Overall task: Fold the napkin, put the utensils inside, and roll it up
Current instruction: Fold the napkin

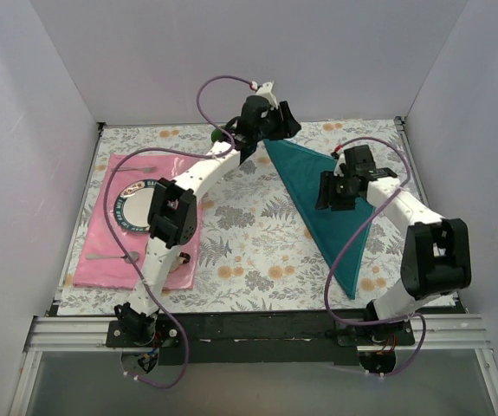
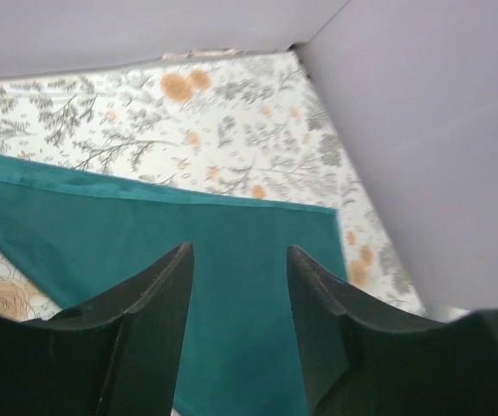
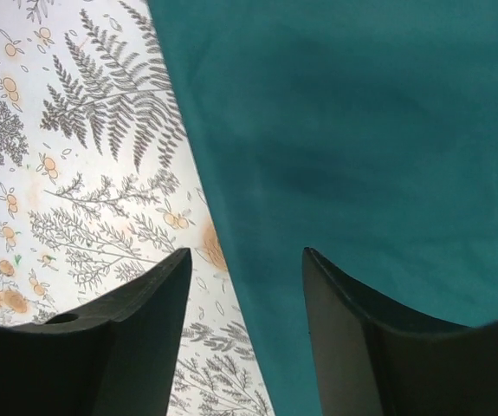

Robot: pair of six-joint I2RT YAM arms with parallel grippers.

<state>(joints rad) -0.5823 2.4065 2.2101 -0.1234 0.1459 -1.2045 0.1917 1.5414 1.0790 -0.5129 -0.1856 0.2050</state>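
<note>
lying flat: smooth soft teal napkin (image 1: 331, 195), folded triangle | bench (image 1: 249, 234): floral-print top, plain white walls (image 1: 231, 52) | left tool (image 2: 238, 251), right tool (image 3: 246, 253): jaws apart, empty

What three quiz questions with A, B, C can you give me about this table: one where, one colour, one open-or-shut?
1. Where is the napkin? A right side of the table B in a cup C on the floor
2. What colour is the mat under the plate? A yellow B pink C black
3. The right gripper is: A shut on a cup B shut on the napkin C open
Answers: 1 A, it lies there; 2 B, plainly pink; 3 C, fingers apart, nothing between.
</note>
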